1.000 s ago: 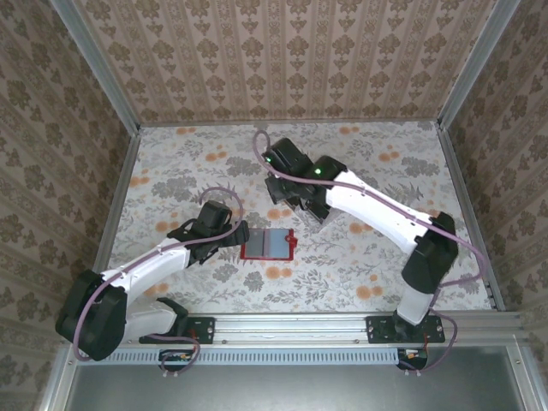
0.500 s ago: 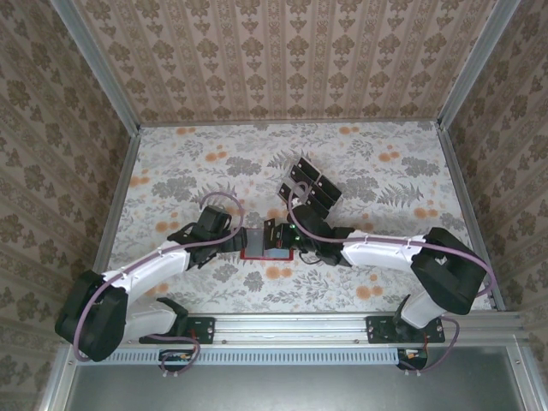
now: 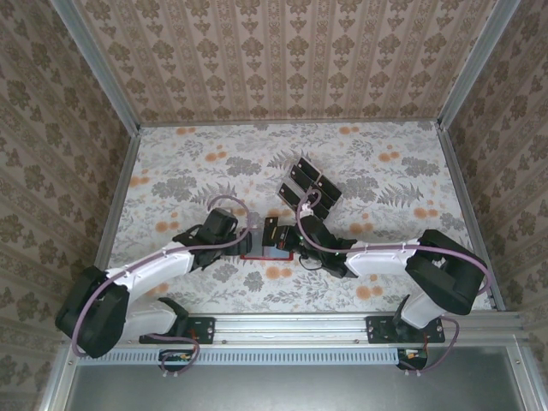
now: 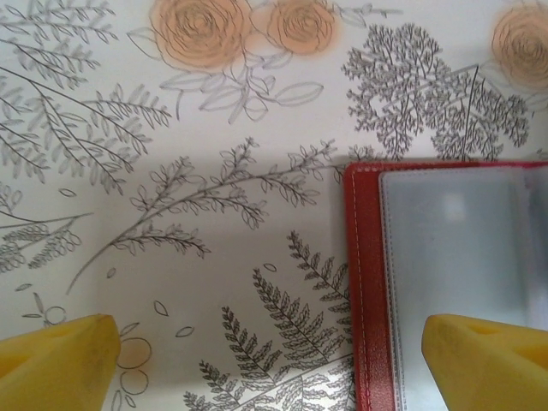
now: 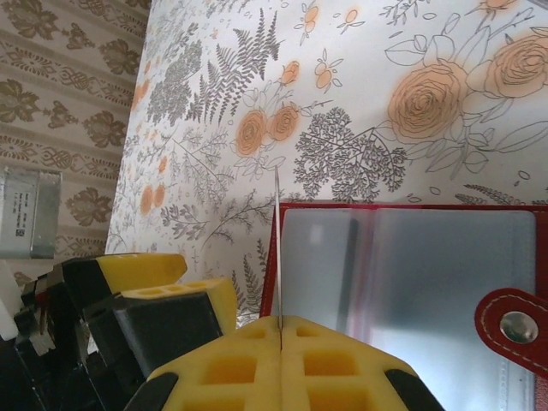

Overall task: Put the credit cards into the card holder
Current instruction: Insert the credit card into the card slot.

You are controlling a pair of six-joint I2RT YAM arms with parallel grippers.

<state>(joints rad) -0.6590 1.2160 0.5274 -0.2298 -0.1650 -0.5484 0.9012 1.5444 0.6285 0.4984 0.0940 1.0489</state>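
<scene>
Top external view: both arms reach toward the lower centre of the frame and meet over the card holder [image 3: 276, 253].
Card holder: lies open and flat on the floral table [image 3: 171, 171], red border outward, clear pockets facing up.
Left gripper [image 3: 247, 233]: at the left end of the holder, jaws spread wide, nothing between them.
Left wrist view: the holder occupies the right half of the frame. One yellow fingertip [image 4: 488, 364] overlaps the pocket at lower right. The other sits over bare table at lower left. The holder's red left edge lies between the two.
Right gripper [image 5: 279, 325]: yellow pads pressed together, clamped on one credit card [image 5: 277, 248].
Held card: seen edge-on in the right wrist view as a thin upright line rising from the pad seam to mid-frame, aligned with the holder's left red border. Contact with the holder cannot be determined.
Snap tab [image 5: 512, 325]: red, with a metal stud, at lower right of the right wrist view.
Other credit cards [image 3: 310, 184]: black, clustered above the grippers in the top view, apart from the holder.
</scene>
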